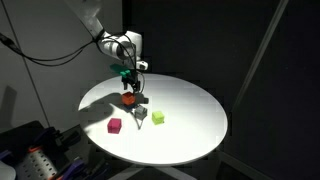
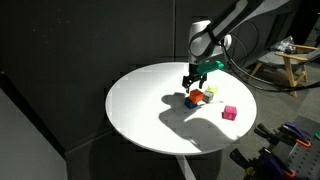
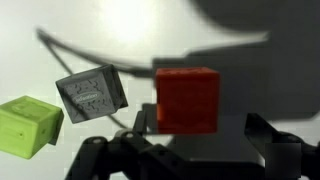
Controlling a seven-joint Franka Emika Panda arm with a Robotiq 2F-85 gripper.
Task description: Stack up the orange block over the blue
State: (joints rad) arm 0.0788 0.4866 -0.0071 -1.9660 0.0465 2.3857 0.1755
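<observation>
The orange block [image 3: 187,100] is a small orange-red cube on the white round table, seen in both exterior views [image 1: 128,99] [image 2: 197,96]. It looks raised, and a sliver of the dark blue cube [image 2: 189,101] shows under it. In the wrist view the blue cube is hidden beneath the orange block. My gripper [image 3: 185,147] hangs just above the orange block [image 1: 131,88] [image 2: 191,84]. Its fingers are spread apart on either side of the block, with a gap, and it holds nothing.
A dark grey cube [image 3: 90,95] lies tilted beside the orange block, with a lime green cube [image 3: 28,125] [image 1: 158,118] [image 2: 210,95] further out. A magenta cube [image 1: 115,125] [image 2: 229,113] sits nearer the table's edge [image 1: 205,135]. A black backdrop surrounds the table.
</observation>
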